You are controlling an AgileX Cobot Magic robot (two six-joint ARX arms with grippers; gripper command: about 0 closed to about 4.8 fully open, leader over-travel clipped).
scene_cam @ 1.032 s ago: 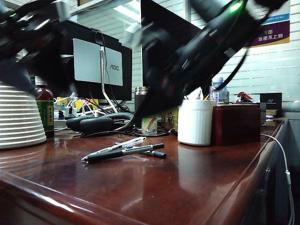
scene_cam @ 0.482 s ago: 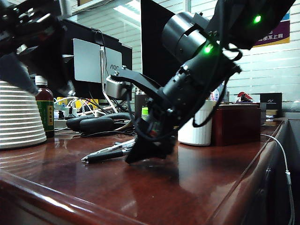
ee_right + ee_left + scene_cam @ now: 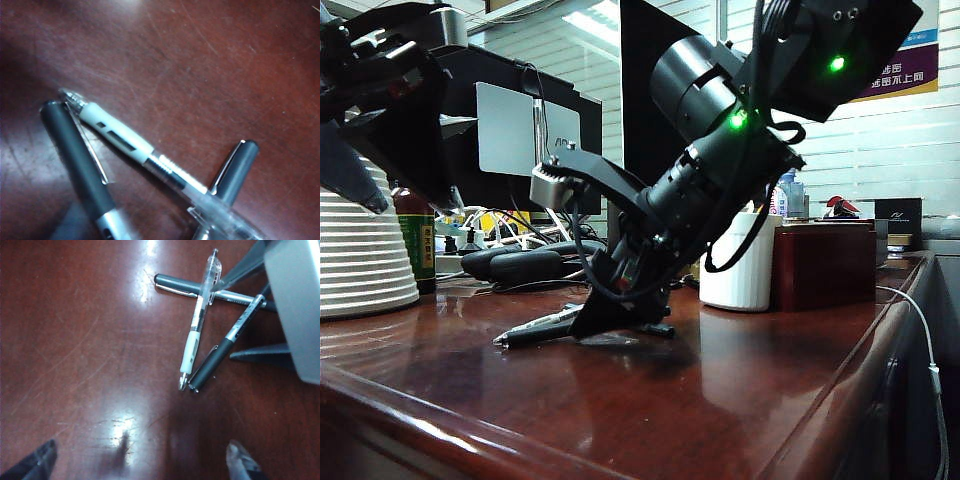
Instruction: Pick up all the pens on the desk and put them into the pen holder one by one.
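Right gripper [image 3: 610,318] down at the surface [image 3: 740,400], tips straddling the heap of three pens [image 3: 210,325], jaws partly apart and holding nothing yet. Clear-and-white pen [image 3: 135,145] on top, crossing the thin dark pen [image 3: 235,170], with the black pen [image 3: 80,165] just beside; long axes fanned out, so a clean pinch on one looks tricky. Left gripper [image 3: 140,460] hovering above, wide open, empty, well apart from the heap; right arm clearly nearer. Pen holder [image 3: 737,260] upright behind the right arm, beside a dark red box [image 3: 825,265]. Plenty of bare surface toward the front edge for lifting clear.
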